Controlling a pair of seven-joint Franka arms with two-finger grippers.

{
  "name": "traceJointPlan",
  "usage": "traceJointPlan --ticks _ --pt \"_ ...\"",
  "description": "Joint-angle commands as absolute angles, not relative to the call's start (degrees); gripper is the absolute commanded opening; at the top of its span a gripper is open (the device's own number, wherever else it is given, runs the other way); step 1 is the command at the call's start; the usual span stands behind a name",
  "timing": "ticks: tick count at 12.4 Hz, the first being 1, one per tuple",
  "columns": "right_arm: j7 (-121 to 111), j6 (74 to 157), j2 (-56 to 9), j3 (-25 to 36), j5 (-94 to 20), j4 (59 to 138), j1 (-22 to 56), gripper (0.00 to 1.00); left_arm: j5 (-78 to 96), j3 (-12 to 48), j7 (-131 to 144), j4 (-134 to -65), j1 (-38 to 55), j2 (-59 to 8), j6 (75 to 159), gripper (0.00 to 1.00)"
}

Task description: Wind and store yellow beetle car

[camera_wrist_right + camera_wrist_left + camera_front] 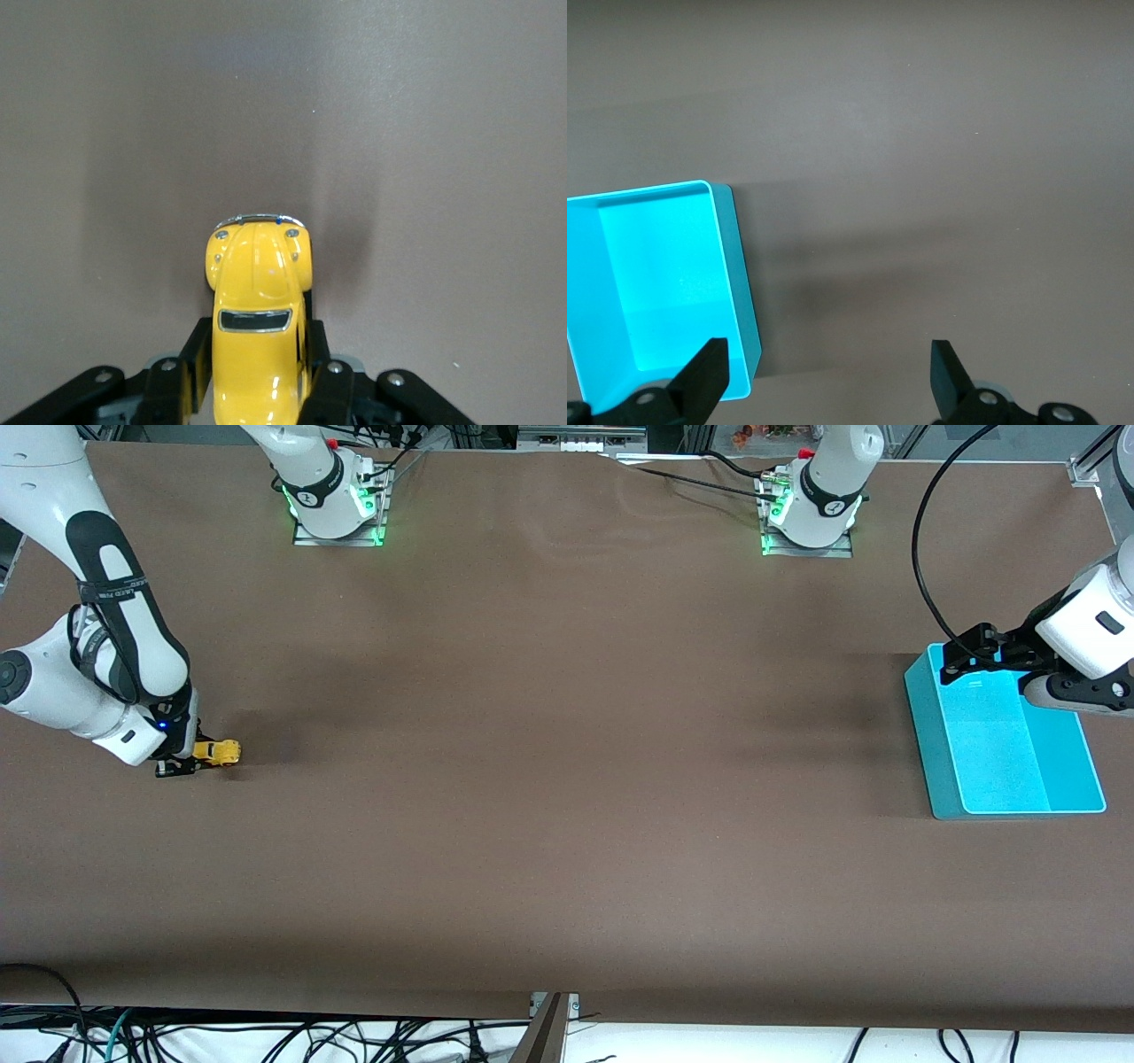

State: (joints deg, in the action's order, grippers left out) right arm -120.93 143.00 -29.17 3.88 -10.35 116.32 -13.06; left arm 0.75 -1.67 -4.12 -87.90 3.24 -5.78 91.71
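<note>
Two fingers (330, 390) of right end effector (257, 390) clamp yellow beetle car (259, 310).

A robotics lab: bolted arm bases (337, 509), loose cables (266, 1041).

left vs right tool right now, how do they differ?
The right tool is shut on the yellow beetle car, a finger on each side of its body; the left tool is open and holds nothing. The right tool is low at the brown table toward the right arm's end; the left tool hangs over the edge of the teal bin at the left arm's end. Both have black fingers.
</note>
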Motion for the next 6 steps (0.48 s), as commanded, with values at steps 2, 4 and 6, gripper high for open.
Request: traceJointPlan --ticks 2,4,6 --pt "-120.86 138.37 -33.31 3.43 -12.21 111.82 -13.54 0.81 -0.17 -1.93 -4.13 -87.54 3.6 -5.71 91.49 1.0" --pt "-118.58 133.88 -33.31 3.25 -12.22 108.56 -13.19 1.0 -0.09 -1.93 -4.13 -87.54 3.6 -5.71 91.49 1.0" --pt "-116.11 128.79 -32.52 3.25 -12.04 104.96 -11.09 1.0 -0.17 -1.93 -4.13 -87.54 3.6 -5.71 91.49 1.0"
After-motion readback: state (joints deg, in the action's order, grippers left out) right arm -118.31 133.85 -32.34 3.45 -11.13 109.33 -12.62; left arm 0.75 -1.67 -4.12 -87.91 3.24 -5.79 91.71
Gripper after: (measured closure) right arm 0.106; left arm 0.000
